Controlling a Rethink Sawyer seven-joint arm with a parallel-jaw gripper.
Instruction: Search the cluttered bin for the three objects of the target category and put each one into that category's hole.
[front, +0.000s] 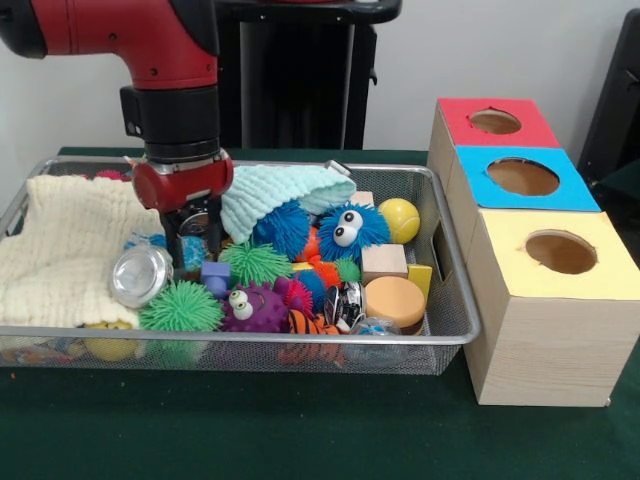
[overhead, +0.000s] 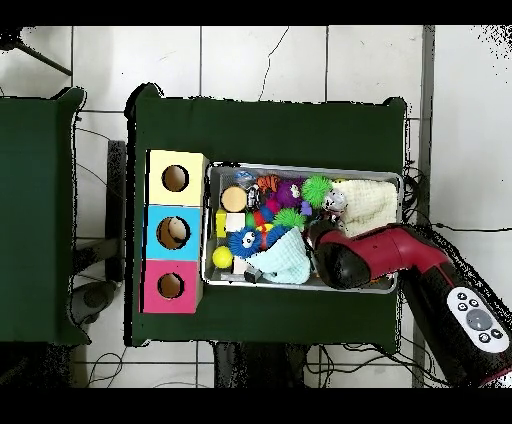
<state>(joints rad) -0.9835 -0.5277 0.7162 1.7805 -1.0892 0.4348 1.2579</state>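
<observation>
One green-covered table (front: 300, 440) carries everything, seen in the front view unless noted. Largest on it is the wire mesh bin (front: 455, 310), and just beside the bin's right end stands a wooden box (front: 545, 340) with three holes in a row: a yellow-topped hole (front: 561, 252) nearest the camera, a blue-topped hole (front: 523, 177) in the middle, and a red-topped hole (front: 495, 121) farthest back. In the overhead view the same box (overhead: 176, 231) sits at the bin's left.

The red and black arm (front: 165, 60) comes down over the left-middle of the bin. Its gripper (front: 196, 245) hangs among the toys with both dark fingers (front: 174, 245) pointing down and apart, nothing visibly between them; a silver round tin (front: 141, 276) lies just to its left.

A cream knitted cloth (front: 70, 250) fills the bin's left end, and a pale green knitted cloth (front: 280, 195) is draped over the toys at the back.

The clutter holds several groups. Spiky soft toys: a blue ball with googly eyes (front: 350, 232), a purple ball with googly eyes (front: 253, 310), a green spiky ball (front: 180, 310) at the front and a smaller green spiky ball (front: 256, 263) just behind it. Wooden pieces sit toward the right: a round orange-tan disc (front: 395, 300) and a plain wooden cube (front: 384, 262) behind it. A yellow ball (front: 400, 220) rests near the back right corner. I cannot tell which category is the target; all these pieces lie inside the bin.
</observation>
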